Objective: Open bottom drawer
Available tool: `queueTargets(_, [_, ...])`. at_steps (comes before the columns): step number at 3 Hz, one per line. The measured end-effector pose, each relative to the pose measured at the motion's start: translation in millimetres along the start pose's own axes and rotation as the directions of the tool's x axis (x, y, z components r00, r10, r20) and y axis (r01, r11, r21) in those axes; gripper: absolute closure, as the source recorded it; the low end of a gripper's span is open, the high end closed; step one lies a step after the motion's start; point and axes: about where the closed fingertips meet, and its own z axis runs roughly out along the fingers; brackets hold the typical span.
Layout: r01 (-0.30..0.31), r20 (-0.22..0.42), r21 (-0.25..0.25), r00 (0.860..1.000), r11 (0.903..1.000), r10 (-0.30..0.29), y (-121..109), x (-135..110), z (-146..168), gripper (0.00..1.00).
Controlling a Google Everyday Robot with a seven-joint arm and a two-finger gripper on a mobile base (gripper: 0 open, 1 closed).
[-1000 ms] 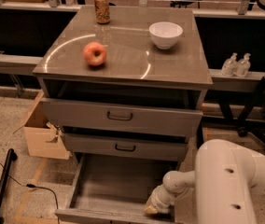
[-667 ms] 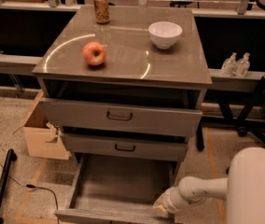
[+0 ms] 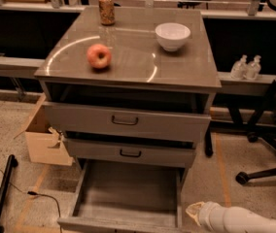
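Camera view: bottom drawer (image 3: 128, 194) is pulled far out at the cabinet's foot, so the task looks done; claw (image 3: 195, 212) sits low, just beside the drawer's front corner at lower right, holding nothing; can't tell if it's spread or pressed together.

Risks: a sideways swing of the arm could knock that corner & shove the drawer back in; a hard jolt to the cabinet could roll the apple (image 3: 99, 56) off the table (image 3: 128, 42) or tip the can (image 3: 107, 8).

Containers: bottom drawer looks empty; bowl (image 3: 172, 35) shows nothing inside; top drawer (image 3: 126, 121) & middle drawer (image 3: 129, 153) are ajar, insides hidden; cardboard box (image 3: 43, 141) beside the cabinet, contents unclear.
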Motion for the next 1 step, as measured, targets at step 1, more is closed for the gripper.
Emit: queueTargets(1, [-0.015, 0.010, 0.080, 1.000, 0.9967, 0.014, -17.3, 6.4, -31.2, 0.84])
